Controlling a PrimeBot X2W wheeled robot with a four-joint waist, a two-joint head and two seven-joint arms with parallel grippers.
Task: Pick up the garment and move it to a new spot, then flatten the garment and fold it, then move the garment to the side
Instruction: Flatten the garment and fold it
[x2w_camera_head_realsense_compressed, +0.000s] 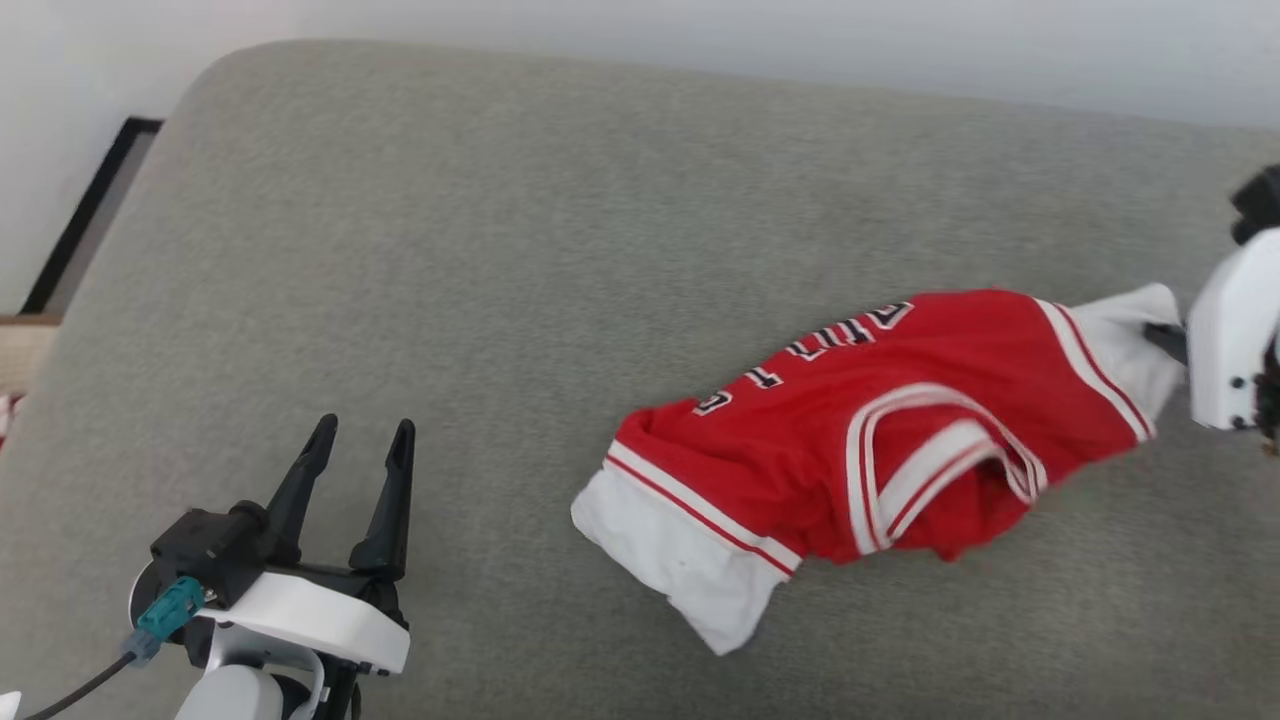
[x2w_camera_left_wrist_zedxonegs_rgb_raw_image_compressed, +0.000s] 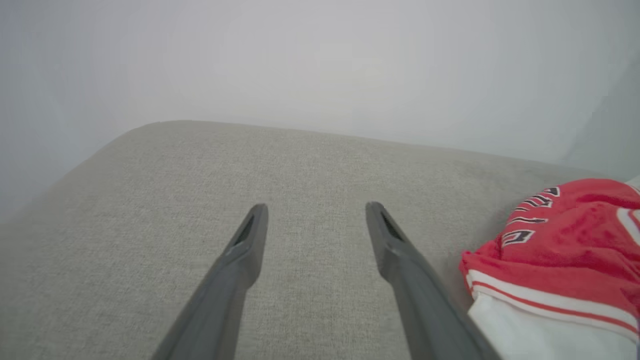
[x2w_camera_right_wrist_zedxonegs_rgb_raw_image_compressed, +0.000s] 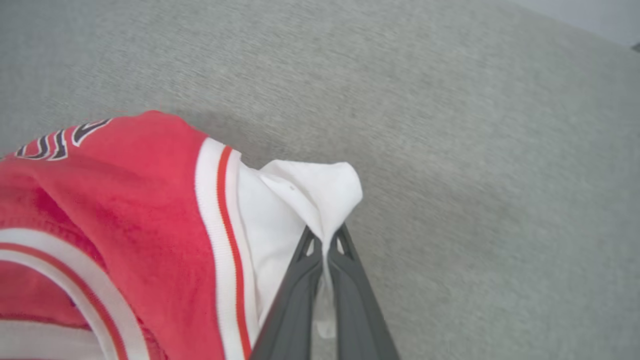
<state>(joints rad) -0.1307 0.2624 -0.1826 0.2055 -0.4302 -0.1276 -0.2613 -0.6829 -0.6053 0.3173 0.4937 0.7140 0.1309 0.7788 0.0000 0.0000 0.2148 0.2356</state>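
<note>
The garment (x2w_camera_head_realsense_compressed: 880, 430), a red jersey with white sleeves, striped trim and black lettering, lies crumpled on the grey cushion at the right of the head view. My right gripper (x2w_camera_right_wrist_zedxonegs_rgb_raw_image_compressed: 326, 239) is shut on its white sleeve (x2w_camera_right_wrist_zedxonegs_rgb_raw_image_compressed: 305, 195), the cloth pinched between the two dark fingers. In the head view that arm's white wrist (x2w_camera_head_realsense_compressed: 1232, 340) sits at the right edge against the sleeve (x2w_camera_head_realsense_compressed: 1135, 345). My left gripper (x2w_camera_head_realsense_compressed: 360, 440) stands open at the lower left, well clear of the garment, nothing between its fingers (x2w_camera_left_wrist_zedxonegs_rgb_raw_image_compressed: 250, 240). The garment (x2w_camera_left_wrist_zedxonegs_rgb_raw_image_compressed: 565, 250) shows at the right edge of the left wrist view.
The grey upholstered cushion (x2w_camera_head_realsense_compressed: 500, 250) spreads wide, with bare fabric to the left and behind the garment. A pale wall (x2w_camera_head_realsense_compressed: 700, 30) runs behind it. At the far left the cushion's edge drops beside a dark strip (x2w_camera_head_realsense_compressed: 90, 210) on the floor.
</note>
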